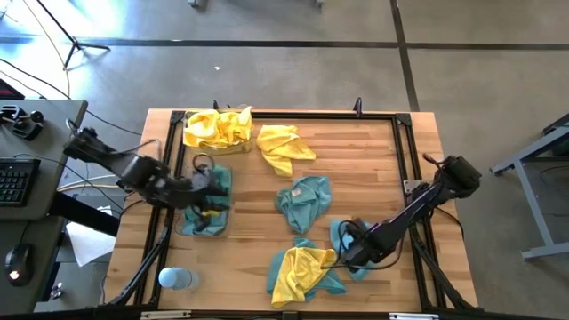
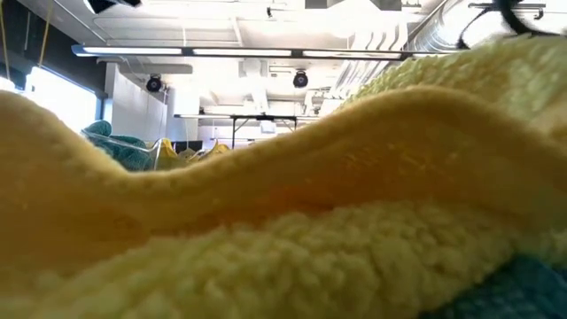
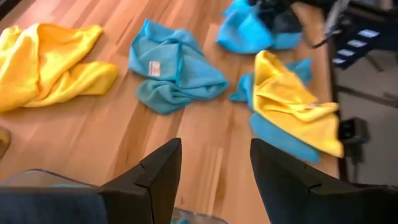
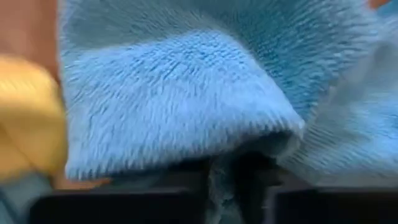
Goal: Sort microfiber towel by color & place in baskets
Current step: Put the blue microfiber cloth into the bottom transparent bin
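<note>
High view shows sorting partly done: yellow towels fill the far basket, teal ones the near basket. Left hand hovers there, fingers apart. Right hand is clamped on a teal towel; three piles remain on the desk.

Wooden table strewn with towels

A yellow towel lies near the far edge, a teal towel mid-table, a yellow-on-teal heap at the near edge, two clear baskets along the left side, and a pale bottle by the near-left corner.
</note>
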